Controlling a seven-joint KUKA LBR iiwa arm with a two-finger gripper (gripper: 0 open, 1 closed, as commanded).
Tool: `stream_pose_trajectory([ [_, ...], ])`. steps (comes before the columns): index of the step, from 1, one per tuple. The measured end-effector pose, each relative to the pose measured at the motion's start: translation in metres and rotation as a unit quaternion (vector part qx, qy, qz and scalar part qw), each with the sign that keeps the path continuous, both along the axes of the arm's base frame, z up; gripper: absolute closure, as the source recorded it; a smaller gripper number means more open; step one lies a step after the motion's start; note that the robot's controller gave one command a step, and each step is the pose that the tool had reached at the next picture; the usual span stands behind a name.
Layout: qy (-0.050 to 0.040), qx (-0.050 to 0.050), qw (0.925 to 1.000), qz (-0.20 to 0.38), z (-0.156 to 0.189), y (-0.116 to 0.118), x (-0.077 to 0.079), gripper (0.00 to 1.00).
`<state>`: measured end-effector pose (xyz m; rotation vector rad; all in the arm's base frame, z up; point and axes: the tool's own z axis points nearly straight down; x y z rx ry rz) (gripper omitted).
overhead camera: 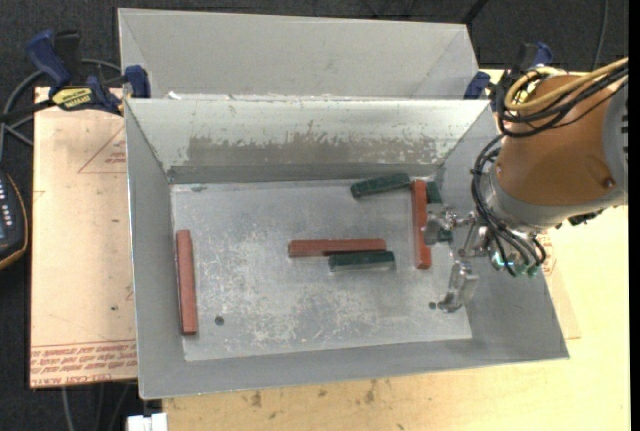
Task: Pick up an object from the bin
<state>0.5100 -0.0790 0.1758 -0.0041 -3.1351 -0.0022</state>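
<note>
Camera view: hand [455, 287] sits just right of the upright red bar [421, 222], open or closed undeterminable. Approach step, apparently; next requires centring over a bar.

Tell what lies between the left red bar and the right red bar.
In the camera view, the middle red bar, with a dark green bar beside it.

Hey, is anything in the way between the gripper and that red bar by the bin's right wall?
Nothing visible. Only bare bin floor lies between the gripper and the red bar, which lies just to the left of it in the camera view.
</note>
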Motion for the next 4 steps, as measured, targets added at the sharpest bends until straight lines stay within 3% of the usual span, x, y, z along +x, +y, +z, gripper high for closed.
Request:
stream_pose_trajectory([
  [1, -0.0038, 0.001, 1.0, 0.004, -0.11, 0.029, 0.092, 0.0],
  [2, -0.0035, 0.001, 0.9986, 0.054, -0.106, 0.068, 0.068, 0.0],
  [3, -0.0043, 0.0, 0.9986, 0.053, -0.105, 0.067, 0.069, 1.0],
  [4, -0.0094, 0.0, 0.9995, 0.032, 0.04, 0.106, 0.088, 1.0],
])
